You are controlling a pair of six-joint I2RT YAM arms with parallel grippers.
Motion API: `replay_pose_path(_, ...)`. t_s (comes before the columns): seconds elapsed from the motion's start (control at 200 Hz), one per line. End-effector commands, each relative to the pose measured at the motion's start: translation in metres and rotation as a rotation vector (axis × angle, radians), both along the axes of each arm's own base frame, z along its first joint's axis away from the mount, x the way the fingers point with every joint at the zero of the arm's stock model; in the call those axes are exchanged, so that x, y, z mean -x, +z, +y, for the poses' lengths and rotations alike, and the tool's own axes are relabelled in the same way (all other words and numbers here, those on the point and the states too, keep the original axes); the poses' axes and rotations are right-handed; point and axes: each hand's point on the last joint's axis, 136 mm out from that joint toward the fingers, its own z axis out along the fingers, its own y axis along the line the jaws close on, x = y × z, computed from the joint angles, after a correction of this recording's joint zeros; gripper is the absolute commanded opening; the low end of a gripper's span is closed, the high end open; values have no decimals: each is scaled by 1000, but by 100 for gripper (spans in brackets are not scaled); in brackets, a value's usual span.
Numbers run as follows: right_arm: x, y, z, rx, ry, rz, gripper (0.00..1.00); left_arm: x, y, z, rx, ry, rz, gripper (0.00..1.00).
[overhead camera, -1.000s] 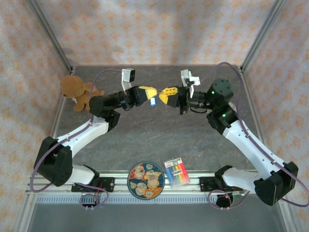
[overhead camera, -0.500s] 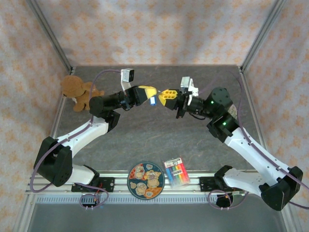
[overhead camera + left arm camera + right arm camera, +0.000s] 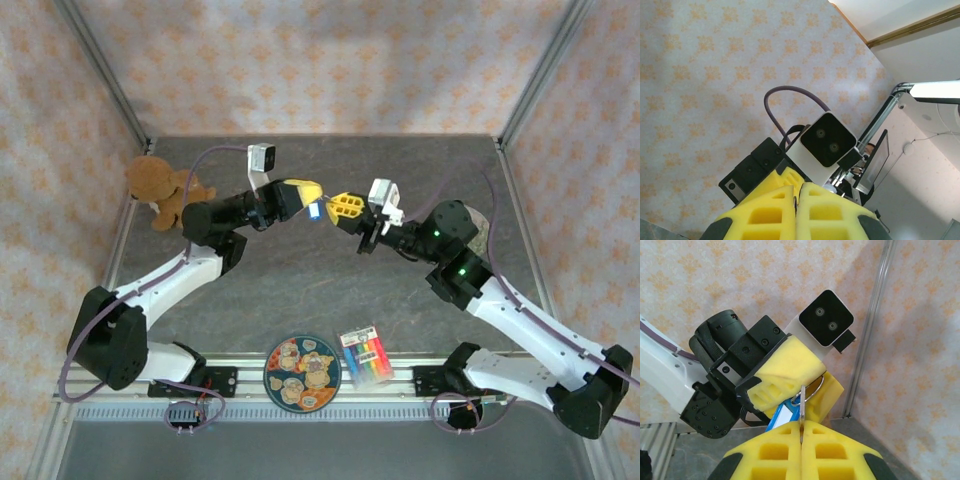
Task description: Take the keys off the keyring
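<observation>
Above the grey tabletop (image 3: 300, 280), the two arms meet tip to tip. The left end effector (image 3: 312, 192) is clamped on the keyring (image 3: 814, 388), with a blue tag (image 3: 779, 419) beside it. The right end effector (image 3: 801, 427) pinches the keys (image 3: 801, 407), seen edge-on and touching the ring.

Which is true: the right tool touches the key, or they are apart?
Touching. In the right wrist view the key stands edge-on, pinched between the shut yellow fingers of the right tool, with no gap.
</observation>
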Motion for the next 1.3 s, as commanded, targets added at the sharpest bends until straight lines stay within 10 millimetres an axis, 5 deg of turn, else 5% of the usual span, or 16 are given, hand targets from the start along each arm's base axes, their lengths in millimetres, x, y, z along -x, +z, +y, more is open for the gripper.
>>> replay_pose_path(0.0,20,-22,11,104,65,-33,0,-10,26,20,115,116,-35,0)
replay_pose_path(0.185,11,-18,9,104,19,11,0,-13,23,22,113,128,-28,0)
replay_pose_path(0.355,1,-11,-2,80,2,84,0,-29,12,39,124,222,-3,29)
replay_pose_path(0.47,-9,-10,-13,72,4,136,0,-36,5,48,109,262,3,37)
replay_pose_path(0.806,-11,-10,-14,160,181,234,0,-43,-14,50,-48,346,-7,45)
replay_pose_path(1.076,-32,-8,-10,141,225,329,0,-50,-42,51,-307,478,-23,53)
replay_pose_path(1.291,-71,-24,-2,142,141,422,0,-61,-56,56,-426,554,-11,55)
